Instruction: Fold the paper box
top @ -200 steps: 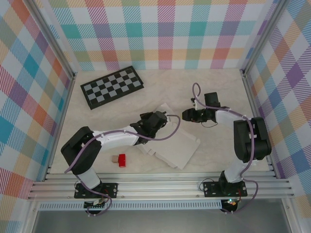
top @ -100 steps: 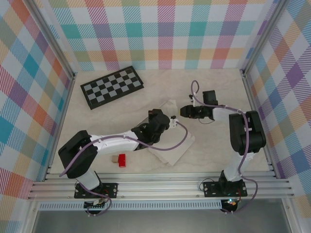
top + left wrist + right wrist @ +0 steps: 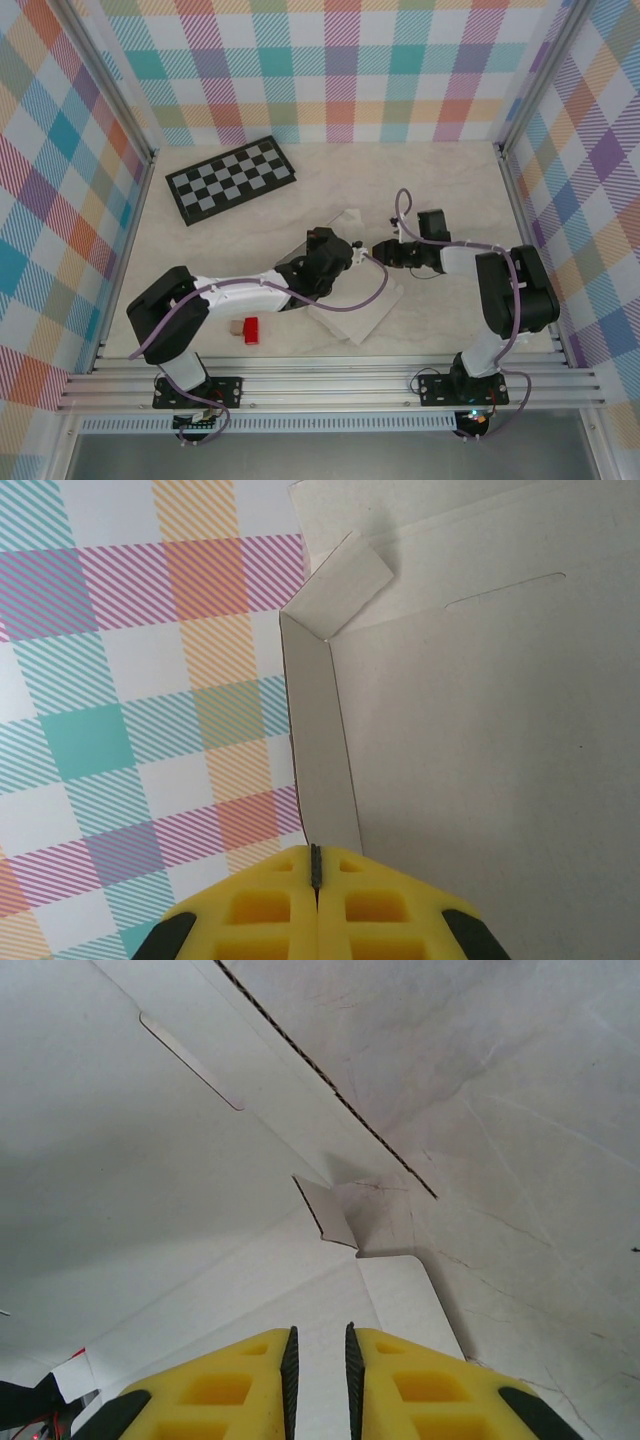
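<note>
White cardboard, the paper box (image 3: 362,305), is lying at the table's centre, spilling toward 5 o'clock, and a wall-raising step seems to be underway. The left gripper (image 3: 345,252), raised and stretching from 7 o'clock, is pinching an upright panel with its jaws closed. The right gripper (image 3: 378,250), pointing toward 9 o'clock, is showing a slit between its jaws, grip unclear, and probably needs to tuck the corner tab next.

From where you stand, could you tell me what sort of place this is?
Probably a robot test cell: plaid walls and aluminium rails enclose a pale table holding a checkerboard and the paper box.
</note>
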